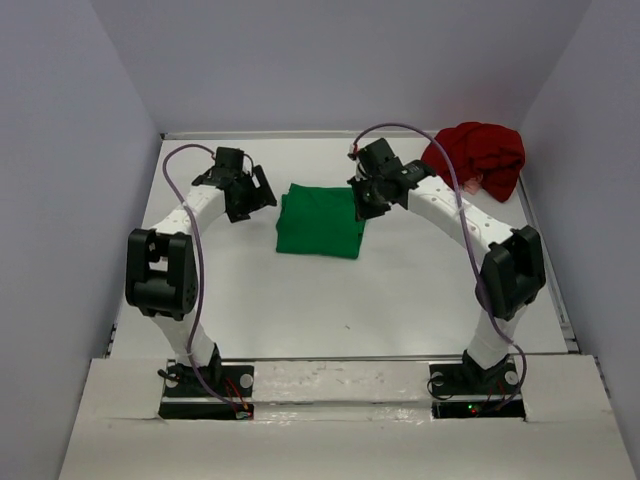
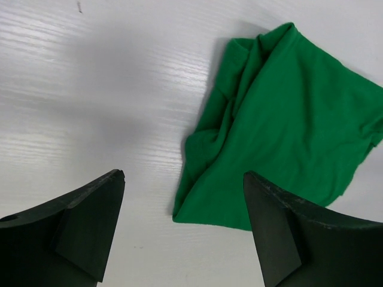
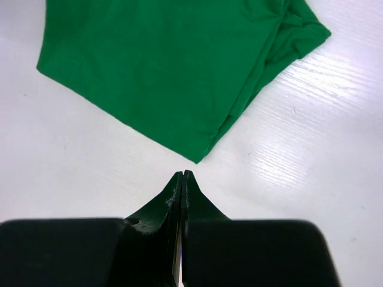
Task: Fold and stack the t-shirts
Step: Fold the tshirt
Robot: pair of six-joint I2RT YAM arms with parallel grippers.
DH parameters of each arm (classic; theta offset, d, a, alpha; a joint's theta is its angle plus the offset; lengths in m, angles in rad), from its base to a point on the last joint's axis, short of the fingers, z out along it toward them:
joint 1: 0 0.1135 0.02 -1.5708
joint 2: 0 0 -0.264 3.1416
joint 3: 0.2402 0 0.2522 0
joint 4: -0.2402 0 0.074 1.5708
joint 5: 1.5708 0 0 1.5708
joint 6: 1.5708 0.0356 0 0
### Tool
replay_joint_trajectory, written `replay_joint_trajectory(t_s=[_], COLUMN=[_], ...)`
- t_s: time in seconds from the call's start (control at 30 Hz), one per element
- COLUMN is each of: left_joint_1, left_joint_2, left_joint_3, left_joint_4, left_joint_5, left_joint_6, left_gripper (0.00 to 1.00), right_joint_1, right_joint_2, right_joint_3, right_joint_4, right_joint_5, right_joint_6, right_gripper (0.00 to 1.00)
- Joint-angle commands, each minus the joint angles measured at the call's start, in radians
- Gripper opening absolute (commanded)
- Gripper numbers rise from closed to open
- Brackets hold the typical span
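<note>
Four items logged, then the step.

1. Green t-shirt (image 1: 320, 222). It lies near the middle of the counter (image 1: 400, 290), folded down to a rough rectangle. In my wrist views the layers bunch along one edge, and I cannot tell how many folds it holds.

2. Red t-shirt (image 1: 478, 155). A crumpled, unfolded heap in the far right corner, at about 2 o'clock from the green one and well apart from it.

3. My left pincer (image 2: 184, 176). The jaws are spread wide with nothing between them. It hangs at the green shirt's 9 o'clock, just beside the edge of the cloth.

4. My right pincer (image 3: 181, 174). The tips are pressed together and hold nothing. It sits on the green shirt's 3 o'clock side, with the tips just short of a corner of the cloth.

Step in hand, as I judge it: the green fold is done or at its last tidying, with both pincers off the cloth. The red shirt is untouched.

Next move calls for my left pincer to move in to the green shirt's left edge and close there, while my right arm draws back still shut. The red heap then needs bare counter and both pincers to spread it flat before any fold. It likely goes on top of the green afterwards.
</note>
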Motion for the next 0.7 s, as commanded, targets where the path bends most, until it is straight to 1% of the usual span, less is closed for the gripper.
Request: replay_joint_trajectory(t_s=[0.0,0.07,0.17,0.33,0.5,0.67], left_joint_1=[0.050,0.051,0.053,0.054,0.054,0.051], left_joint_2=[0.033,0.060,0.099,0.185,0.260,0.310], left_joint_3=[-0.030,-0.011,0.004,0.053,0.113,0.140], left_joint_4=[0.124,0.140,0.144,0.149,0.135,0.141], left_joint_5=[0.299,0.346,0.370,0.440,0.422,0.419], left_joint_6=[0.049,0.057,0.066,0.091,0.095,0.085], left_gripper=[0.88,0.88,0.88,0.88,0.87,0.87], right_joint_1=[0.011,0.011,0.011,0.011,0.011,0.011], right_joint_2=[-0.120,-0.161,-0.198,-0.264,-0.270,-0.264], right_joint_3=[0.074,0.097,0.114,0.119,0.130,0.133], right_joint_4=[-0.054,-0.076,-0.094,-0.112,-0.126,-0.120], right_joint_5=[0.033,0.049,0.085,0.086,0.105,0.092], right_joint_6=[-0.020,-0.022,-0.033,-0.042,-0.039,-0.031], right_gripper=[0.00,0.00,0.00,0.00,0.00,0.00])
